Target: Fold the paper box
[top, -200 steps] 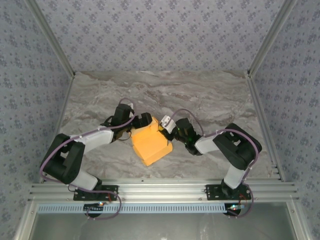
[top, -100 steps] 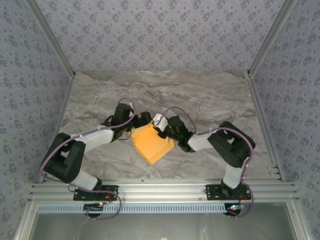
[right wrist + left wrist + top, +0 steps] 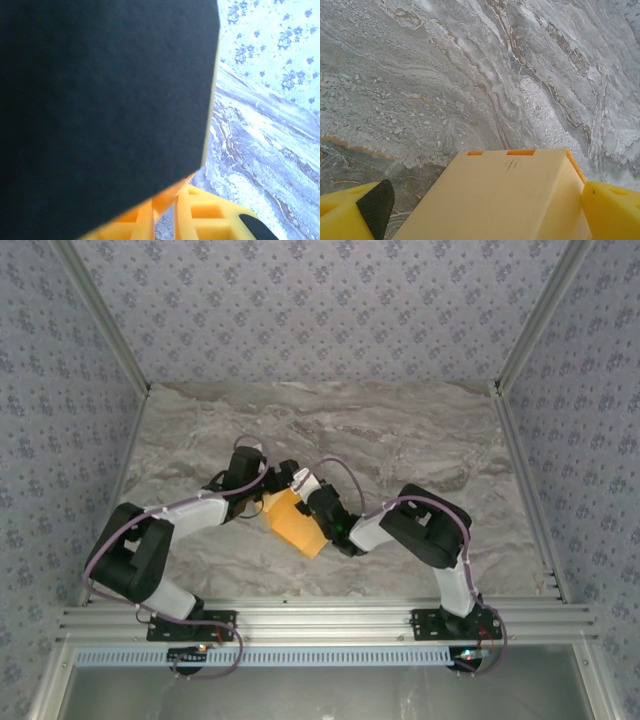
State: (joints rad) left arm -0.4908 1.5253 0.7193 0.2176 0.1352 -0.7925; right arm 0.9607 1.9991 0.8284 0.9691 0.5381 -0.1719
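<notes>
The paper box (image 3: pixel 298 526), yellow-orange card, lies on the marble table between my two arms. In the left wrist view its pale panel (image 3: pixel 505 195) has two orange slots at the far edge. My left gripper (image 3: pixel 480 210) stands open astride that panel, and it meets the box's far left end in the top view (image 3: pixel 280 481). My right gripper (image 3: pixel 306 488) reaches over the box from the right. In the right wrist view, its jaws (image 3: pixel 172 202) are nearly together. A dark shaded panel (image 3: pixel 100 100) hides most of that view.
The marble table (image 3: pixel 430 440) stretches wide behind and to the right of the box. Patterned walls with aluminium posts (image 3: pixel 525 335) enclose it. An aluminium rail (image 3: pixel 320 620) carrying both arm bases runs along the near edge.
My right arm has swung left over the box and its jaws have drawn together. The box now shows narrower from above. The left arm has stayed put.
</notes>
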